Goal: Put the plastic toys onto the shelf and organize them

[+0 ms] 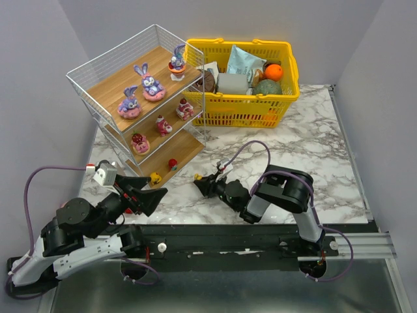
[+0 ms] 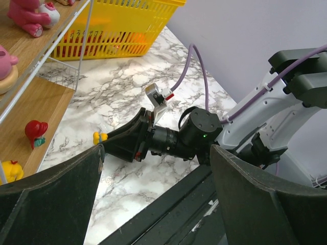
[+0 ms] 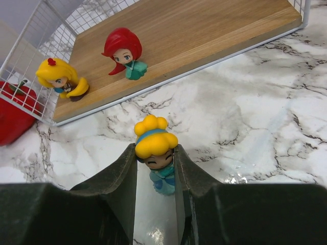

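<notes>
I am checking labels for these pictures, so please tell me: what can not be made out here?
The held toy: right wrist view, lower body hidden between the fingers of the right gripper; top view, too small.
The pepper: right wrist view, cut off by the left edge, partly behind the mesh of the shelf.
What lies in the basket: top view, lower items hidden by its wall and by items on top.

Robot lab booth (bare walls [image 1: 293, 26], marble table [image 1: 313, 150]).

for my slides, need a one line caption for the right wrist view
Right claw shut on a blue-dressed figurine over marble table; red-haired figurine and blonde figurine on the shelf.
</notes>
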Controlling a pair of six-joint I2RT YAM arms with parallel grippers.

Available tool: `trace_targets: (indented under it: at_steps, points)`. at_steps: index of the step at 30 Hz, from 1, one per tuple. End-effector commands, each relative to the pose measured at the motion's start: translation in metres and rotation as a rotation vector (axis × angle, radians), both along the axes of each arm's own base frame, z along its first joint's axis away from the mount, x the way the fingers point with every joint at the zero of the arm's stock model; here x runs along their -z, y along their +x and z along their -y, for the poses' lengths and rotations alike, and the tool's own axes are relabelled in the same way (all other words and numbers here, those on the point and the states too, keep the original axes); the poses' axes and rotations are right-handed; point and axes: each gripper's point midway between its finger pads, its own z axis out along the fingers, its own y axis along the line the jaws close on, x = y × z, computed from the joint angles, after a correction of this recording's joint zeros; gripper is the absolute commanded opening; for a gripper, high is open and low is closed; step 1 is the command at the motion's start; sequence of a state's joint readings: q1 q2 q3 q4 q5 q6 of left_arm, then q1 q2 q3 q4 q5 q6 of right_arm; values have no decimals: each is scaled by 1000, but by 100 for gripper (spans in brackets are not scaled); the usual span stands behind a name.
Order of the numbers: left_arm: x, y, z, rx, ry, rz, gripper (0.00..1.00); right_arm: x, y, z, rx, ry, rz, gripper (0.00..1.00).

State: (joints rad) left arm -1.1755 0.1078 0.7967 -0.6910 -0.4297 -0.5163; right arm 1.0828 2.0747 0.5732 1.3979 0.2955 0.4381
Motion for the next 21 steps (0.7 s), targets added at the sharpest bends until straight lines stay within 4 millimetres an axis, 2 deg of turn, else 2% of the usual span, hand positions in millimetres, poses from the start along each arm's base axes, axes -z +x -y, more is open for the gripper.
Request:
trace_targets:
  at_steps: [1, 8, 12, 15, 21]
  points:
    - [-3, 4, -5, -32, 23, 5, 93, -50, -9, -3, -30, 174, 132, 19]
    - [-1, 9, -4, -49, 57, 25, 93, -50, -14, -7, -54, 137, 175, 20]
    - [1, 11, -7, -67, 54, 25, 93, -49, -14, -6, -46, 134, 176, 24]
    - [1, 12, -10, -81, 50, 25, 93, -52, -14, -6, -38, 148, 168, 23]
    - [-3, 13, -13, -95, 46, 31, 94, -68, -6, -27, -50, 188, 214, 17]
